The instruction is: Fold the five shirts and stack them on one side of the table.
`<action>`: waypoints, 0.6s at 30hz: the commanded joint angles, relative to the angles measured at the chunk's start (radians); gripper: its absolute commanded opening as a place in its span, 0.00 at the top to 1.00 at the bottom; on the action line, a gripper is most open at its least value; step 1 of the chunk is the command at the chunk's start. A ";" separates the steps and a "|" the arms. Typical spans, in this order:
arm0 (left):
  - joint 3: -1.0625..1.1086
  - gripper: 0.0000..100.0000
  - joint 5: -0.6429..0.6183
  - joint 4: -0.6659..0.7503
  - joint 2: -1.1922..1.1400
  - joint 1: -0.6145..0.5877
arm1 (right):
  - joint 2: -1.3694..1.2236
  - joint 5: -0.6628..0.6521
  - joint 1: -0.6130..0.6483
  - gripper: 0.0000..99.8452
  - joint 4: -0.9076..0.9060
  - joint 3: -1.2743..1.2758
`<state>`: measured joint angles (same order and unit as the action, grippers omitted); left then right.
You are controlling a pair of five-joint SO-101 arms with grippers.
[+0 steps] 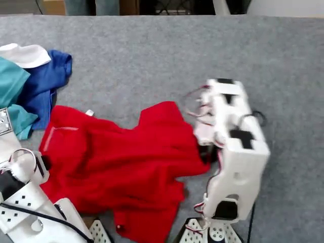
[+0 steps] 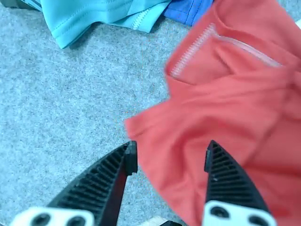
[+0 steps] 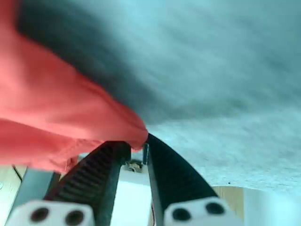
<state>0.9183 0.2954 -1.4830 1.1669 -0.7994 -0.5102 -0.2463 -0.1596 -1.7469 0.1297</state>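
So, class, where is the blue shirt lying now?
In the high view the blue shirt lies on the left side of the table, beside the teal shirt, beyond the red shirt.

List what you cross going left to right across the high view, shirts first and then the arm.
teal shirt → blue shirt → red shirt → right arm

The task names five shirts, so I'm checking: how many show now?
4. The red shirt lies spread in the middle; the blue shirt, teal shirt and white shirt are piled at the high view's left edge. A fifth may be hidden there.
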 commanded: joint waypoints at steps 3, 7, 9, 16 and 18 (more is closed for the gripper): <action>-0.016 0.75 0.000 0.025 0.011 -0.001 | 0.137 -0.229 -0.146 0.99 -0.018 0.148; -0.018 0.75 0.002 0.054 0.011 -0.001 | 0.200 -0.350 -0.149 0.99 -0.018 0.262; -0.033 0.75 0.002 0.057 0.009 -0.001 | 0.236 -0.416 -0.147 0.99 -0.018 0.306; -0.160 0.75 -0.021 0.054 -0.002 0.001 | 0.424 -0.500 -0.155 0.90 -0.017 0.315; -0.182 0.75 -0.072 0.058 -0.003 0.001 | 0.499 -0.497 -0.152 0.84 -0.017 0.314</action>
<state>0.8109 0.2770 -1.4415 1.1669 -0.7994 -0.1297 -0.7373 -0.2915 -1.7469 0.4549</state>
